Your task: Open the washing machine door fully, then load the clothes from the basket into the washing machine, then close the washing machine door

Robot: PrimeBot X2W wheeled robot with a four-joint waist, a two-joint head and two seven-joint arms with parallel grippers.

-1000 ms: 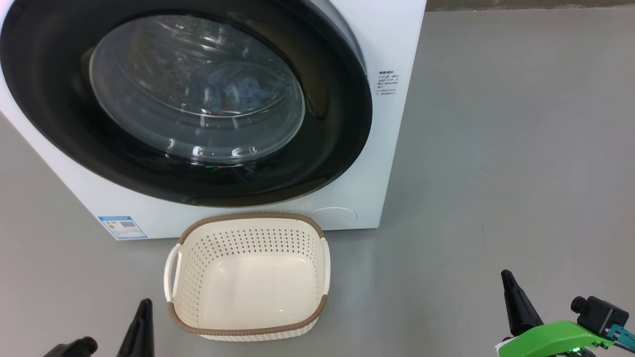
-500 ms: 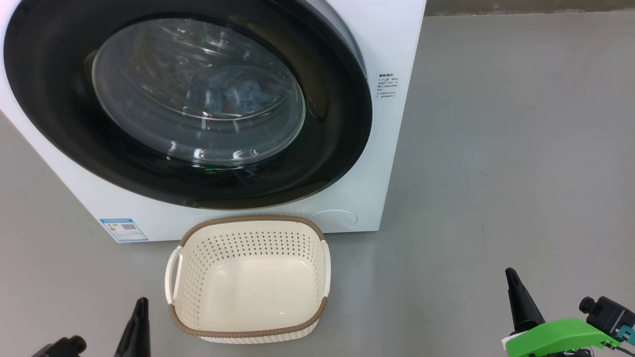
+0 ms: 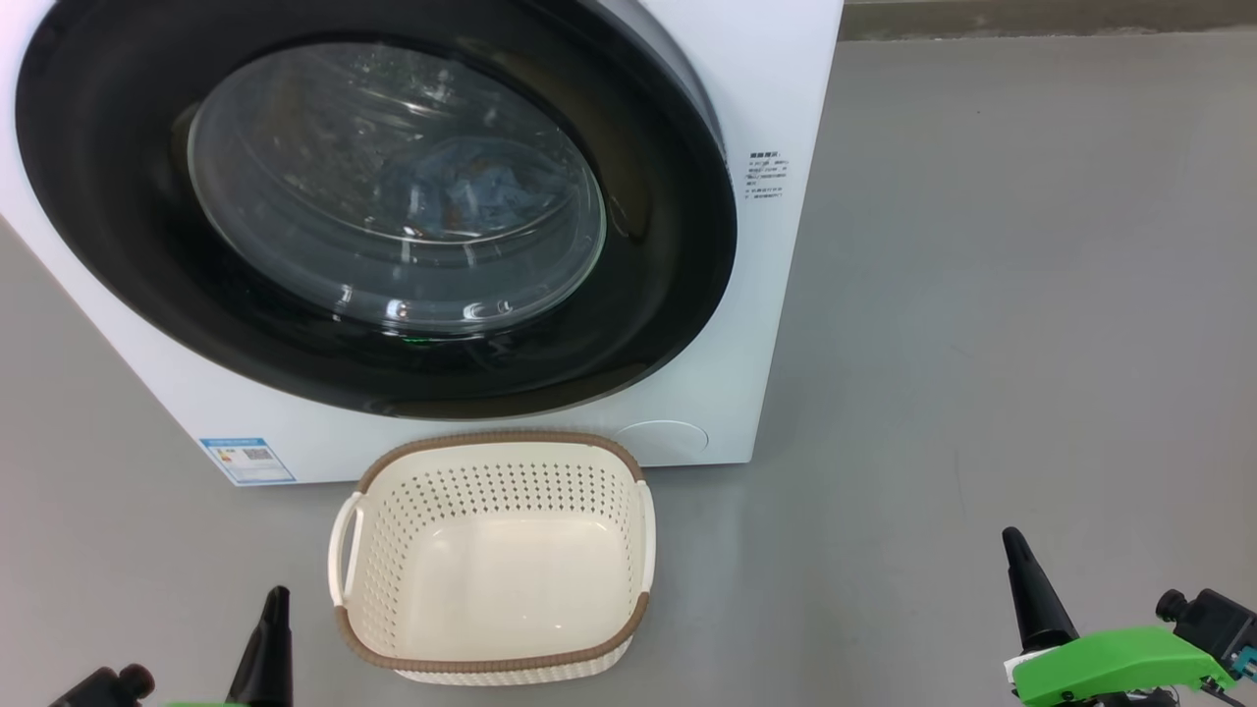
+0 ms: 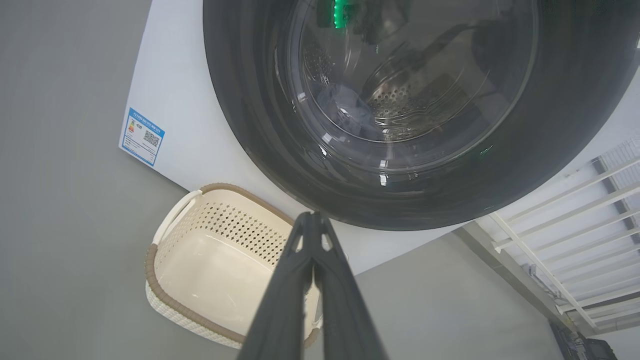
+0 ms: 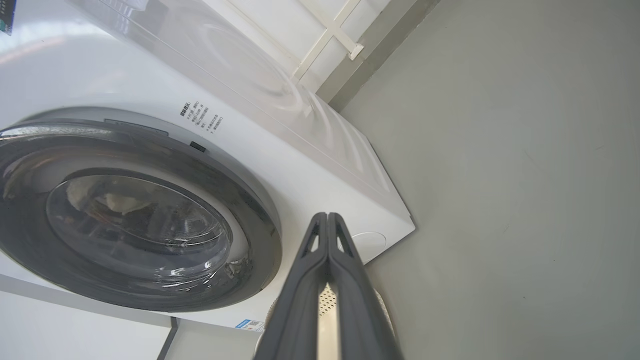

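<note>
Basket (image 3: pixel 491 479) mouth up, handles left-right, before closed door (image 3: pixel 673 245); left gripper (image 3: pixel 278 599), right gripper (image 3: pixel 1012 540) fingers together

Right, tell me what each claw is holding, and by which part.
Nothing. The left claw and the right claw are both shut empty; the clothes lie behind the washing machine door.

Head: we look down on washer (image 3: pixel 786 98) and basket (image 3: pixel 393 550). Both wrists face it from lower, sharing the door (image 4: pixel 240 100).

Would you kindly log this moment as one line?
door shut | clothes inside washing machine | basket empty | left gripper shut | right gripper shut
</note>
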